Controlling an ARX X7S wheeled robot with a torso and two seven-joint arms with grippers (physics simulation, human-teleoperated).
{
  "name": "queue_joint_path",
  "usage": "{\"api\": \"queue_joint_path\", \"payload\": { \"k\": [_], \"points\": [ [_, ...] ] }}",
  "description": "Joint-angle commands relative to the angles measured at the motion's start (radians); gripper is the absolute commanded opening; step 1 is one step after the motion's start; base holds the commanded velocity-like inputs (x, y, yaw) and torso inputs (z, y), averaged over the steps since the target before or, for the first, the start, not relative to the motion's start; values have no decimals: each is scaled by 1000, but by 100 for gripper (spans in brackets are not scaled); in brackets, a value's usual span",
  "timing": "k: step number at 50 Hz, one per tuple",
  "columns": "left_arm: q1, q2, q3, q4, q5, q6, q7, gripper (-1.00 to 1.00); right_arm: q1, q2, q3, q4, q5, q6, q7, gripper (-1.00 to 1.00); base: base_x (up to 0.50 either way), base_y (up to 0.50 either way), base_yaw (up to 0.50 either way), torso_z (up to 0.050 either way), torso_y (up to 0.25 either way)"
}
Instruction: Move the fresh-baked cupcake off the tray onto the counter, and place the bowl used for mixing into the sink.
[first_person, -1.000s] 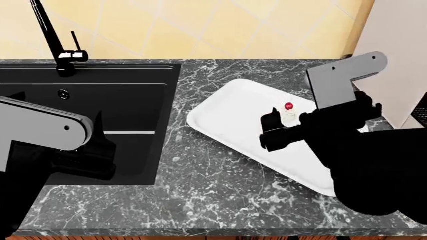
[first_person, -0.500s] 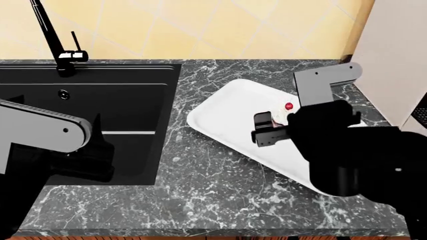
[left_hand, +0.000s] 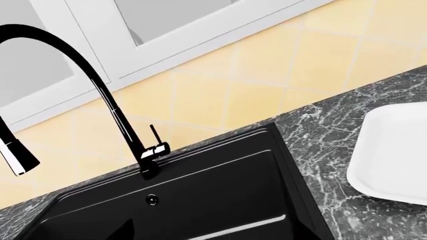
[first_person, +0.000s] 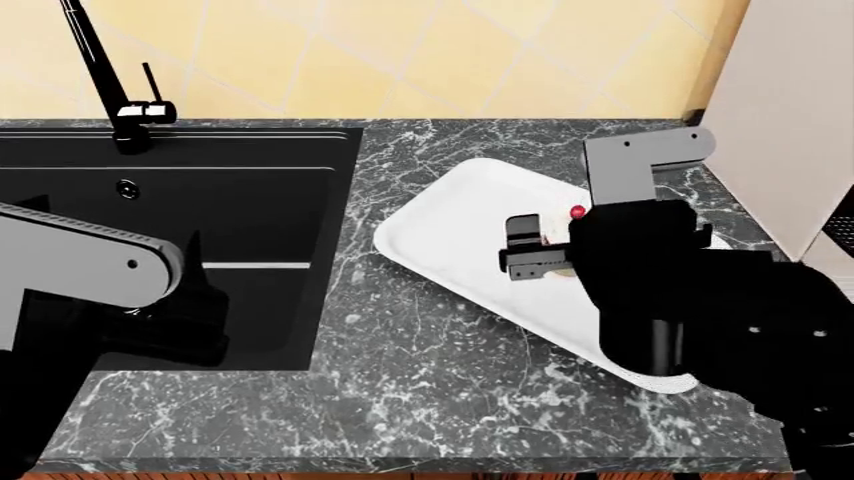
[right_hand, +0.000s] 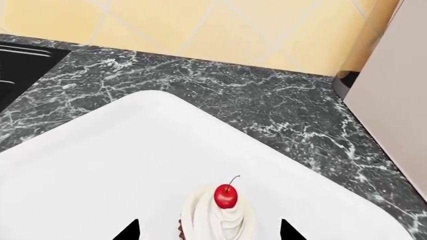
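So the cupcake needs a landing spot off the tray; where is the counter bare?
The counter is bare in the strip between the sink and the tray, and along the front edge below both. Behind the tray, toward the tiled wall, is another free patch. It is crowded at the tray's right, where the right tool brackets the cupcake.

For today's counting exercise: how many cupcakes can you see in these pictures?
1: the cupcake sits on the tray, between the right pincer fingertips. None visible elsewhere.
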Motion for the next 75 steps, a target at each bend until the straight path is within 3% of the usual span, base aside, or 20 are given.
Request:
{"api": "queue_joint_path", "payload": {
  "k": [1,75],
  "points": [
    [18,-7,-8,7,10,9,10,100,-3,-20,-18,25,-45,-18,-9,100,0,0,0,0,0],
    [60,-18,-16,12,62,29,50,100,-30,-106,-126,306,-212,-84,-156,100,0,0,0,0,0]
  ]
}}
